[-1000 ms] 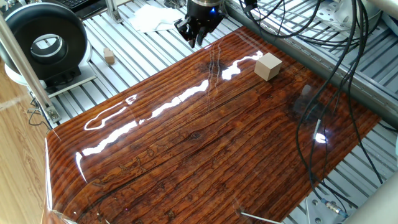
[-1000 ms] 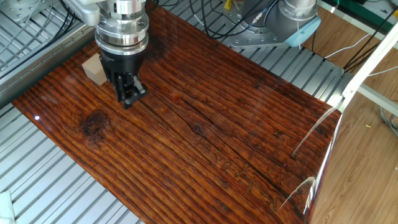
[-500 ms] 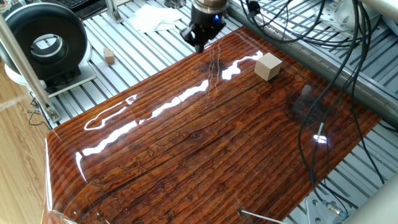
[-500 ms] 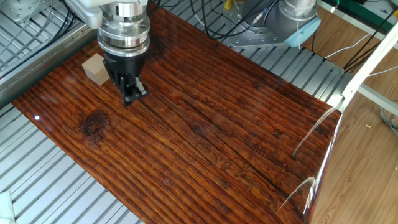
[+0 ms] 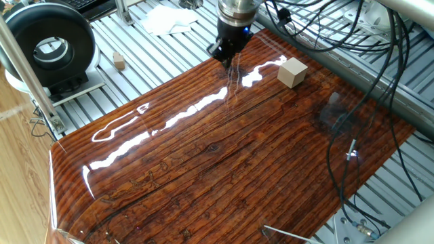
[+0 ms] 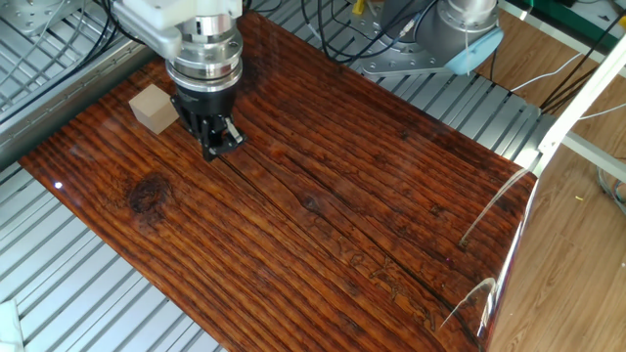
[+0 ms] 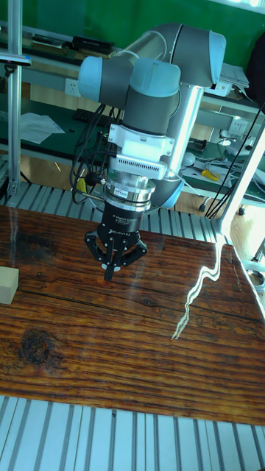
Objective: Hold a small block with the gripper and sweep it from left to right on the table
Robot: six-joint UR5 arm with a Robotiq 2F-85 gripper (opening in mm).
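A: Small block (image 5: 292, 72) — pale wooden cube, flat on the counter (image 5: 224, 163), close to a short edge, beside the metal rail. Untouched, nothing gripping it.

B: Gripper (image 7: 111, 274)?

A: Black two-finger unit under the silver wrist, tips pointing down at the board, empty. In the tall fixed view, jaws drawn together to a narrow point, tips near touching. Too narrow to straddle the cube as is.

B: Bearing from jaws to block?

A: Well apart in the tall fixed view: block (image 7: 8, 285) at the far left picture edge, gripper nearer centre. So block off to the jaws' left there, at counter level. In the other fixed view, block (image 6: 154, 108) just beside the gripper (image 6: 219, 144), towards the rail side, slightly behind the wrist. No contact.

B: Long axis?

A: None worth noting — cube, faces about equal, sides roughly square to the counter edge.

B: Next move, as a guess?

A: Opening the jaws, shifting sideways over the cube, then descending.
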